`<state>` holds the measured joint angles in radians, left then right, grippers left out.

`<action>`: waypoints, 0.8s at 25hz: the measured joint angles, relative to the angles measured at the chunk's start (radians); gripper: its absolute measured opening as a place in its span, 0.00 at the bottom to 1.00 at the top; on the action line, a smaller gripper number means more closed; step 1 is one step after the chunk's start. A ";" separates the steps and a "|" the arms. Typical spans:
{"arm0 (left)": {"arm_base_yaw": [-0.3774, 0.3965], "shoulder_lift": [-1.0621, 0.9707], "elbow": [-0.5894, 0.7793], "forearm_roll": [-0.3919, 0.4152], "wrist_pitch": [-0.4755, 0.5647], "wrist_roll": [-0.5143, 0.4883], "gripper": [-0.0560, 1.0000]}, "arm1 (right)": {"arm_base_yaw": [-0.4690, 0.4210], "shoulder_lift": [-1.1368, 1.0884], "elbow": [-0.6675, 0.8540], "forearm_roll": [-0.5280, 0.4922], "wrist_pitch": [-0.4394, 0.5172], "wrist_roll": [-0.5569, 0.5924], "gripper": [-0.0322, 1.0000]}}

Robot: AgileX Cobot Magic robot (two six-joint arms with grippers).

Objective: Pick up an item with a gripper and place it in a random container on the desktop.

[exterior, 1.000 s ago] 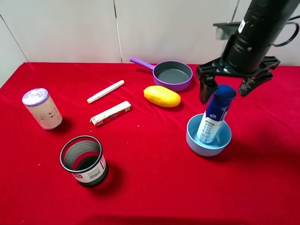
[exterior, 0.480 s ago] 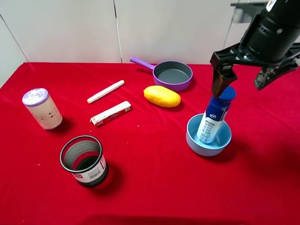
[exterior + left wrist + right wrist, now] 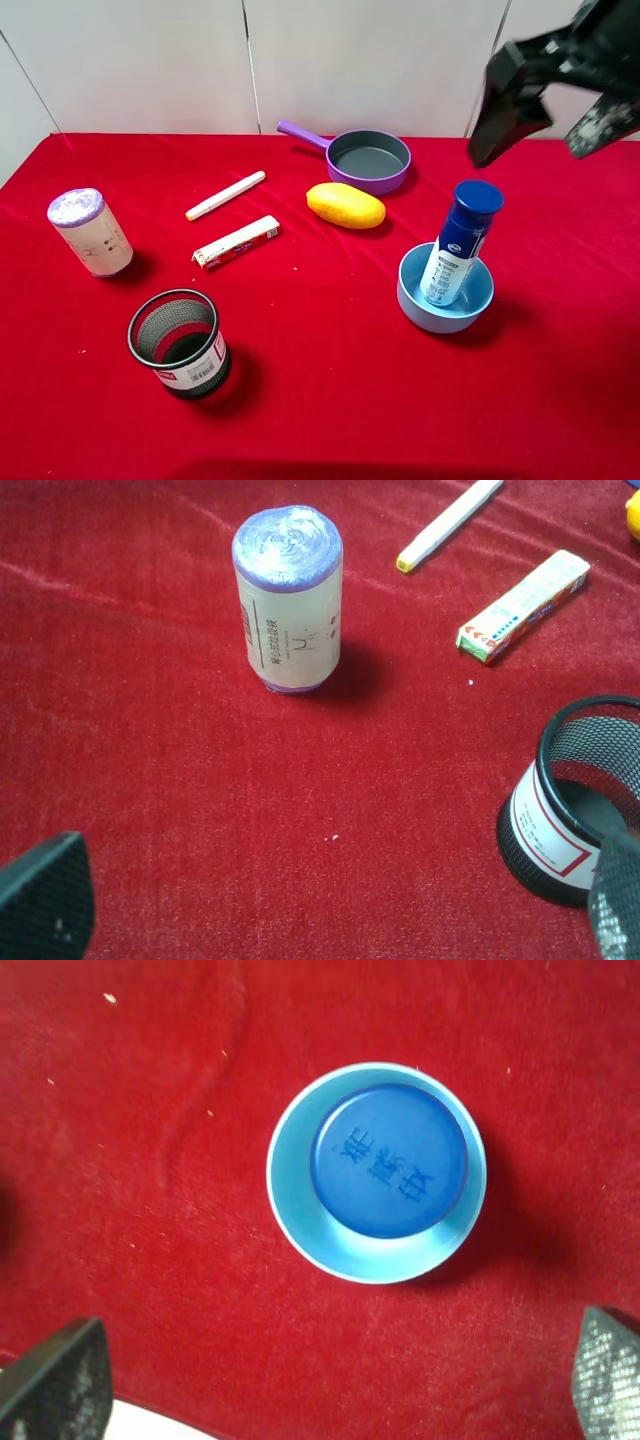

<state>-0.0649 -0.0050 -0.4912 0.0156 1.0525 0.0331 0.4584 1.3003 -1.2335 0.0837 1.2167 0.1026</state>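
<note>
The white bottle [image 3: 458,243] with its dark blue cap stands tilted in the light blue bowl [image 3: 477,297] on the red cloth at the right. My right gripper [image 3: 553,115] is open and empty, high above and behind the bottle, clear of it. In the right wrist view the blue cap [image 3: 389,1159] shows from above inside the bowl's rim [image 3: 295,1210], with my open gripper [image 3: 330,1385] far apart around them. My left gripper [image 3: 330,910] is open and empty over the cloth; it is out of the exterior view.
A white cylinder with a purple top [image 3: 89,231] [image 3: 288,598] stands at the left. A black mesh cup [image 3: 180,343] [image 3: 585,800] is front left. A white marker [image 3: 225,195], a small red-and-white box [image 3: 236,242], a yellow mango [image 3: 345,205] and a purple pan [image 3: 368,158] lie across the middle and back.
My right gripper has risen up and to the right, away from the bottle's cap. The bottle stays in the bowl. Nothing else has moved.
</note>
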 joint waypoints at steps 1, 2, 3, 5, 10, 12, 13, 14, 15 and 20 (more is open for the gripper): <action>0.000 0.000 0.000 0.000 0.000 0.000 0.99 | 0.000 -0.024 0.000 0.001 0.000 -0.005 0.70; 0.000 0.000 0.000 0.000 0.000 0.000 0.99 | 0.000 -0.049 0.000 0.001 0.000 -0.010 0.70; 0.000 0.000 0.000 0.000 0.000 0.000 0.99 | 0.000 -0.071 0.000 0.001 0.001 -0.013 0.70; 0.000 0.000 0.000 0.000 0.000 0.000 0.99 | 0.000 -0.126 0.000 0.001 0.001 -0.016 0.70; 0.000 0.000 0.000 0.000 0.000 0.000 0.99 | 0.000 -0.254 0.000 -0.016 0.003 -0.016 0.70; 0.000 0.000 0.000 0.000 0.000 0.000 0.99 | 0.000 -0.298 0.000 -0.029 0.003 -0.016 0.70; 0.000 0.000 0.000 0.000 0.000 0.000 0.99 | 0.000 -0.320 0.000 -0.036 0.004 -0.016 0.70; 0.000 0.000 0.000 0.000 0.000 0.000 0.99 | 0.000 -0.337 0.000 -0.040 0.004 -0.016 0.70; 0.000 0.000 0.000 0.000 0.000 0.000 0.99 | 0.000 -0.358 0.000 -0.045 0.004 -0.016 0.70; 0.000 0.000 0.000 0.000 0.000 0.000 0.99 | -0.042 -0.468 0.070 -0.061 0.004 -0.019 0.70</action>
<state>-0.0649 -0.0050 -0.4912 0.0156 1.0525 0.0331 0.4166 0.8322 -1.1635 0.0224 1.2205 0.0841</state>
